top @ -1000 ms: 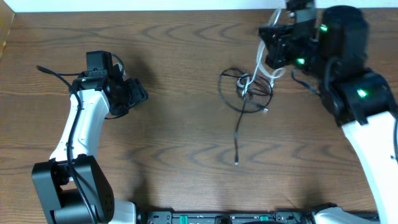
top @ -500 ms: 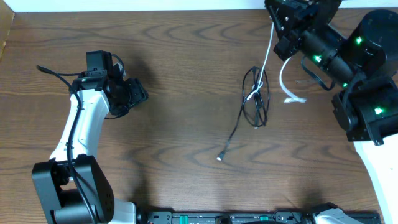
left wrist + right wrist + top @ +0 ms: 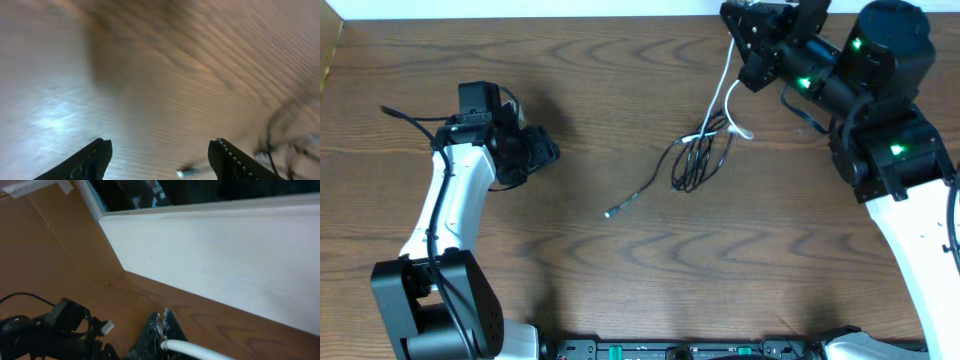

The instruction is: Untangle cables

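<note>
the white cable (image 3: 728, 88) runs down from the right pincer (image 3: 748, 52), which is closed on it near one end; the wrist view shows it coming straight out from between the shut fingers. just below that pincer, on the side toward the other arm, the black cables (image 3: 695, 160) cling to the white one as a narrow bunch of loops hanging in the air (image 3: 620, 290). one black tail trails further out to a plug (image 3: 610, 212). the left pincer (image 3: 542, 152) stands open and empty, well apart from the bunch, with the plug between them. the step in hand looks like dragging the white cable free. the next move likely calls for the left pincer to pin the black loops while the right pulls away, or the whole bunch just follows. against half a second ago, the right pincer has shifted toward the left one, and bunch and plug have swung along, still knotted.
</note>
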Tool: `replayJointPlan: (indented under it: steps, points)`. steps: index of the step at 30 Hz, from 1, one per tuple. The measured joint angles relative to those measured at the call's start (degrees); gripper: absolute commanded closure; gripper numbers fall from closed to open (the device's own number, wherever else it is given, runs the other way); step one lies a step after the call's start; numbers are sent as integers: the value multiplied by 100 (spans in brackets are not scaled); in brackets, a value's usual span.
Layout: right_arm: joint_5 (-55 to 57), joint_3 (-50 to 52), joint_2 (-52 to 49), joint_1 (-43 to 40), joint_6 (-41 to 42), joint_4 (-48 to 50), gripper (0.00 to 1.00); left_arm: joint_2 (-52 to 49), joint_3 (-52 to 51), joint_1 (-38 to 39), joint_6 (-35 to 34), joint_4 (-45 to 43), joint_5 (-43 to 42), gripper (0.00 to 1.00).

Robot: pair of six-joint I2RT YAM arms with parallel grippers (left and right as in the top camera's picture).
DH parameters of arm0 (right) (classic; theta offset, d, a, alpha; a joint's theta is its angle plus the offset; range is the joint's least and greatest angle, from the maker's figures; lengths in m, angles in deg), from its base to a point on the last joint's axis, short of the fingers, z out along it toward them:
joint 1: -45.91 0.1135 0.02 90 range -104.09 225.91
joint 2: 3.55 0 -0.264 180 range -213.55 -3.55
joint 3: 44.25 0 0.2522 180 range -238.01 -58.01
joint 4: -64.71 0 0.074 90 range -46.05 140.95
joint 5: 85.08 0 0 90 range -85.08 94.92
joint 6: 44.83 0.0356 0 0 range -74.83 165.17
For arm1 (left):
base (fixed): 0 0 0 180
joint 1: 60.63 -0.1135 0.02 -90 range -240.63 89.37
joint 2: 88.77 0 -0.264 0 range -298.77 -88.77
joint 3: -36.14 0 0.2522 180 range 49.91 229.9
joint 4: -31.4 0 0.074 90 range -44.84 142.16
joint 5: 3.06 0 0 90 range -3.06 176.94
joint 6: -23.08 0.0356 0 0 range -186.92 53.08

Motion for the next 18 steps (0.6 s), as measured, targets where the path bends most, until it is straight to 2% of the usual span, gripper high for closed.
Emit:
replayJointPlan:
  steps: [8,15,18]
  points:
    - [0,0,-13,0,101,4,99,0,-2,247,1687,-70,-2367,33]
    - [-20,0,-13,0,234,4,99,0,-2,872,1967,-372,-2983,34]
    - [-20,0,-15,0,256,2,99,0,-2,1215,1956,-514,-3045,38]
